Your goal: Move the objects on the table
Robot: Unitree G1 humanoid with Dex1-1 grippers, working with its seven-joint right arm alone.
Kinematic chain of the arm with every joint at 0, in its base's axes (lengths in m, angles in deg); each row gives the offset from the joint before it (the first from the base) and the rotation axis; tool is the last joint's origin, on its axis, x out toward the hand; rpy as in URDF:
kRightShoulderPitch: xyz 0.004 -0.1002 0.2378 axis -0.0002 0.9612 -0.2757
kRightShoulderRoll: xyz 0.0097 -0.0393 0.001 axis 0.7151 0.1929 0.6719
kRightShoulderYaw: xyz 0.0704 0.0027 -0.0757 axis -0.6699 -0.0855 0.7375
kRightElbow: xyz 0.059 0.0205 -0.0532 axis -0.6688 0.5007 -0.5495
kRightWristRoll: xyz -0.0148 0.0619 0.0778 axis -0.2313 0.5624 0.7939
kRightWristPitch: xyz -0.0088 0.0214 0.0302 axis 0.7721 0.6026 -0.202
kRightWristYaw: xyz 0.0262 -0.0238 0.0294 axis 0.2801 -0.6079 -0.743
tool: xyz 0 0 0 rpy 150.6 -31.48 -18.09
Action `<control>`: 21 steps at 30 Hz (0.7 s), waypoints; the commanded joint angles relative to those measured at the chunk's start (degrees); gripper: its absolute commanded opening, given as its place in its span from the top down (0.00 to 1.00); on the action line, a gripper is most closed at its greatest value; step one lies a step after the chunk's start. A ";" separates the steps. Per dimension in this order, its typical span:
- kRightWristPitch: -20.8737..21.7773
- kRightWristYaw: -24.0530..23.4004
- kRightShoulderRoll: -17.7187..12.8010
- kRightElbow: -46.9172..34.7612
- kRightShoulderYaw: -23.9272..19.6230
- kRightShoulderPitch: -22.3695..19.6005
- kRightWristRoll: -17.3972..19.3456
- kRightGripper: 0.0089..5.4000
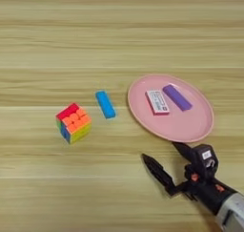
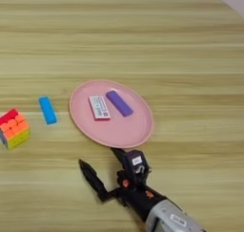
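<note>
My table (image 1: 119, 30) is light wood grain, pale tan with darker horizontal plank-like stripes across it. The puzzle cube (image 1: 73, 122) shows red, orange, yellow, green and blue squares. The small block (image 1: 105, 104) is bright blue all over. The round plate (image 1: 183, 123) is plain pink. On it lie a flat purple piece (image 1: 177, 97) and a white card (image 1: 157, 102) with a red edge and faint print. My gripper (image 1: 165, 152) has black fingers (image 1: 157, 171), small orange-red spots and a white label; my forearm (image 2: 174, 220) is silver.
</note>
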 commanded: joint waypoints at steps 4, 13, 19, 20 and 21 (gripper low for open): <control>1.92 -0.87 -1.39 -1.04 -0.91 -1.58 -0.21 0.01; 2.03 2.26 -2.76 -5.72 5.12 2.90 -2.42 0.01; 2.28 2.24 -2.00 -7.04 8.45 3.43 -2.99 0.01; 2.19 2.05 -1.71 -7.01 8.97 3.16 -2.89 0.01; 2.53 1.77 -1.43 -6.84 9.72 2.68 -3.30 0.01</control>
